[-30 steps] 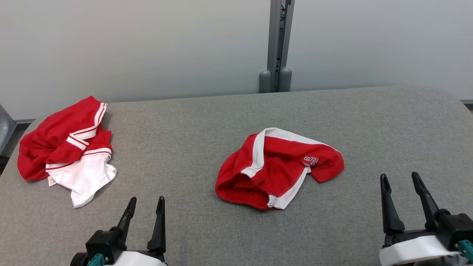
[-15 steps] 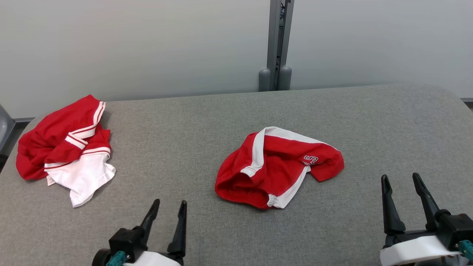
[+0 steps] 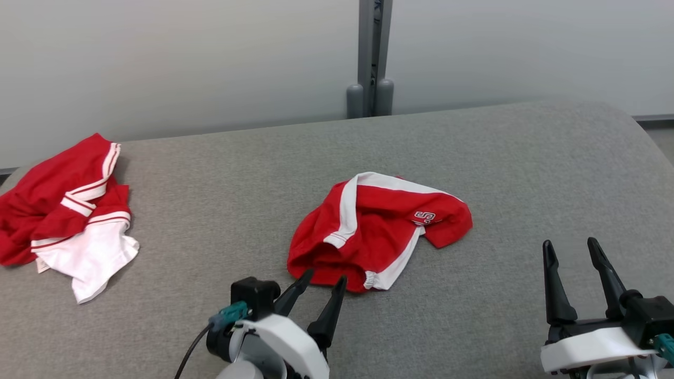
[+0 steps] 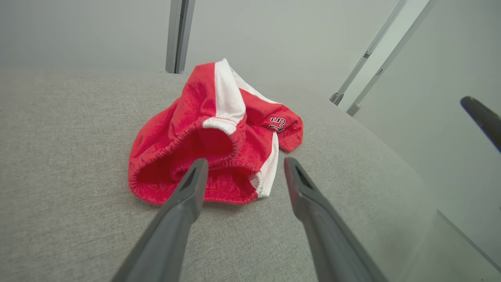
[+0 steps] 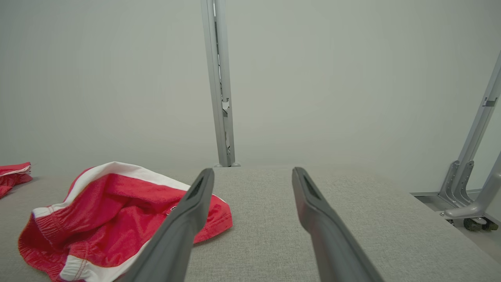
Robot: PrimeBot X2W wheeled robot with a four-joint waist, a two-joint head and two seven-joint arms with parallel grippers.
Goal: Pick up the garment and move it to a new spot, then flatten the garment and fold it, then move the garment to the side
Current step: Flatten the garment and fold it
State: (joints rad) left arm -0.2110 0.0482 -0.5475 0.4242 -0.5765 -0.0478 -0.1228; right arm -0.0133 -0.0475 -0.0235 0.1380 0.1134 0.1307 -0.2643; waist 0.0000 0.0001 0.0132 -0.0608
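Observation:
The garment (image 3: 379,231), red shorts with white side stripes and a small logo, lies crumpled mid-table, its elastic waistband facing me. My left gripper (image 3: 325,277) is open, its fingertips just short of the waistband's near edge and not touching it. In the left wrist view the garment (image 4: 203,133) lies right ahead of the left gripper (image 4: 245,162), whose fingers span the waistband's right part. My right gripper (image 3: 570,245) stands open and holds nothing at the lower right, well clear of the cloth. The right wrist view has the garment (image 5: 117,211) to the left of the right gripper (image 5: 252,172).
A second red and white garment (image 3: 63,210) lies bunched at the table's far left. The grey fabric table (image 3: 500,158) has a rounded right end. Behind it stand a pale wall and a grey post (image 3: 368,58). Grey frame legs (image 5: 465,188) stand beyond the right edge.
My left gripper has swung right and forward, up to the shorts' waistband. The head camera has turned a little, shifting the picture left. The right gripper has stayed put.

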